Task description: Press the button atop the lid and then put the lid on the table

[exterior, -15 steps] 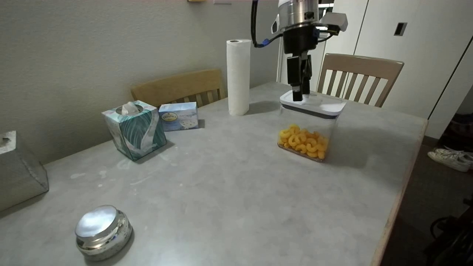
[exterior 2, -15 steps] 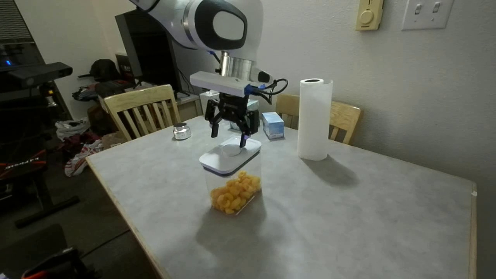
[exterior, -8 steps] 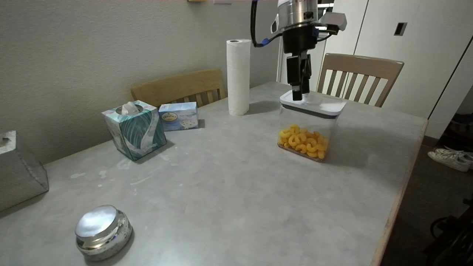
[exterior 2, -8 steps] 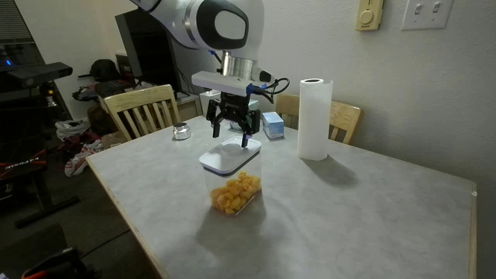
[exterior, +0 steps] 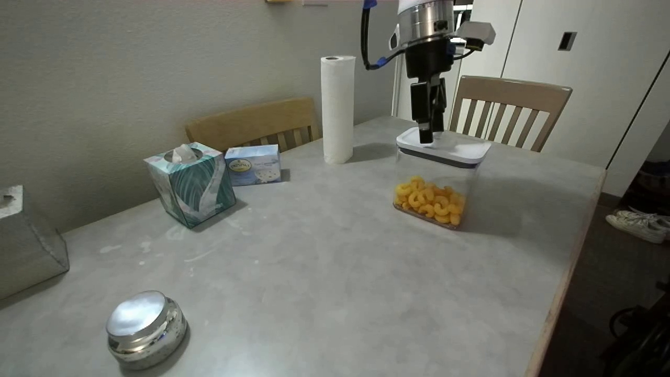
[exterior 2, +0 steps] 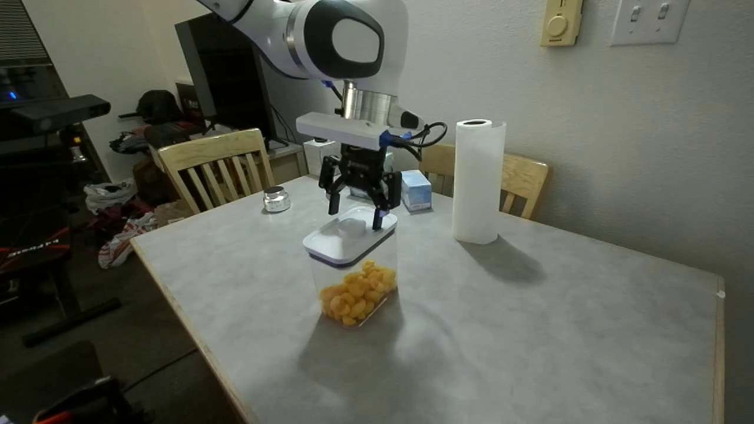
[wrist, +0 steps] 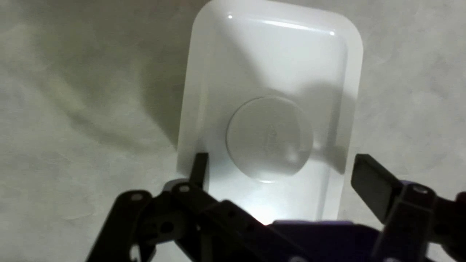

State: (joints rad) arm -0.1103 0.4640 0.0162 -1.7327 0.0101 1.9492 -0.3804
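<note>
Button [wrist: 269, 140]: centred in the lid [wrist: 276, 78]. Lid: seated on the clear container [exterior: 445, 174], long axis crosswise to the jaw line. Hand [exterior 2: 356, 215]: above the lid, jaws parted, nothing gripped; contact not determinable. In the wrist view the button lies between the jaws, its centre ahead of their tips; a press would likely require travel along that axis. Bench [exterior: 314, 262]: below the lid, carrying the container.

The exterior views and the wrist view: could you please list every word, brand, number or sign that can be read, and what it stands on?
"TWININGS", probably (the letters are soft): gold oval on the blue box; its other print is too blurred.
Button: faint central mark, too indistinct to read.
Black object at left in an exterior view: reddish lettering, too blurred.
No numbers are readable.
</note>
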